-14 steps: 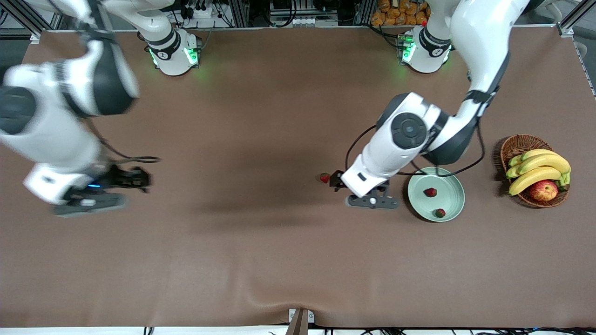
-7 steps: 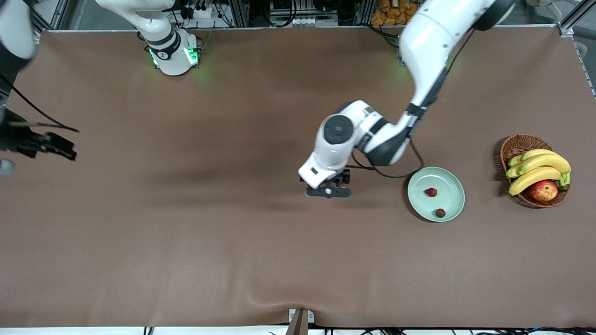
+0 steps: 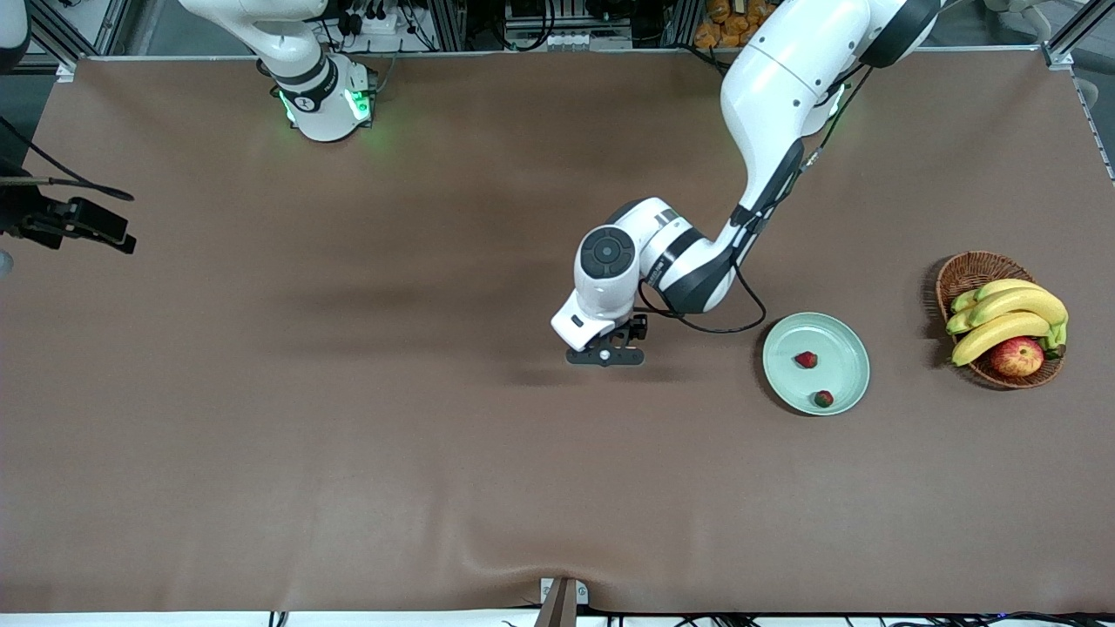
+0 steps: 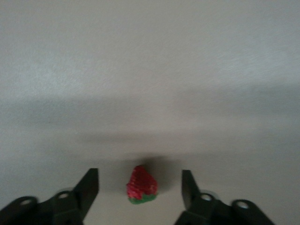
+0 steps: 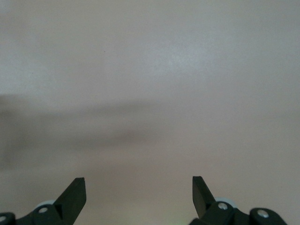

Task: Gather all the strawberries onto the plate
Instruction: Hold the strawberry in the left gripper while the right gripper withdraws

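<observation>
You have two strawberries (image 3: 806, 359) in the mint-green plate (image 3: 843, 344) and a third (image 4: 141, 184) on the table near it, between the left gripper's (image 4: 140, 190) spread fingers (right gripper (image 5: 139, 194) waits, open).

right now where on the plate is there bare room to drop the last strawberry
The plate is bare on the side toward the fruit basket. Two strawberries lie on the plate, one near its middle. The third strawberry sits on the table between the left jaws, untouched. The right gripper waits open over bare table.
</observation>
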Available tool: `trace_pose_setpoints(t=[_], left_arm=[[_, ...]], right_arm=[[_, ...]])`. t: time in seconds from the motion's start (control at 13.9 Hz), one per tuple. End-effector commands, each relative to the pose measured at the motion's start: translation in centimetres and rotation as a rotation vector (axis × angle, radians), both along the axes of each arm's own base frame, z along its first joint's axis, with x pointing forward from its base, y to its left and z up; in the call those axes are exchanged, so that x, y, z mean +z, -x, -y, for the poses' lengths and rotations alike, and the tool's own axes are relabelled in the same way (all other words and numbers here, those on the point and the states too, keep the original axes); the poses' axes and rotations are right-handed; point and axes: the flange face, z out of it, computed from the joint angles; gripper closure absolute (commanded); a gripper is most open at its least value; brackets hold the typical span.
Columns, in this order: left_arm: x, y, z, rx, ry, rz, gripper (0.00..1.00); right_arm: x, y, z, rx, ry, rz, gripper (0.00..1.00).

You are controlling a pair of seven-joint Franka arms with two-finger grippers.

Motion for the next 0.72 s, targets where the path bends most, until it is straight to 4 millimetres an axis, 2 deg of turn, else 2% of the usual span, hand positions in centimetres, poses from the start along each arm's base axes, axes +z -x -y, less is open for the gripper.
trace_pose_setpoints(t=[0.0,0.29,0.43,0.5,0.65], left_arm=[[-0.8,0.5,-0.3,0.009,-0.023,-0.012,0.28],[-2.5,1.5,0.2,0.056,-0.036,-0.031,0.3],[-3.0,1.5,0.1,0.057,-0.039,-0.036,0.37],[-3.2,1.6,0.1,0.056,-0.039,-0.038,0.43],[-3.2,1.4,0.1,0.061,-0.037,-0.039,0.71]], right_arm=[[0.2,1.1,-0.7,0.018,-0.03,-0.005,0.0],[1.6,2.2,-0.6,0.084,-0.051,-0.008,0.0],[1.8,2.4,-0.3,0.095,-0.052,-0.012,0.0],[2.1,2.4,-0.3,0.097,-0.051,-0.01,0.0],[2.1,2.3,-0.1,0.095,-0.044,-0.006,0.0]])
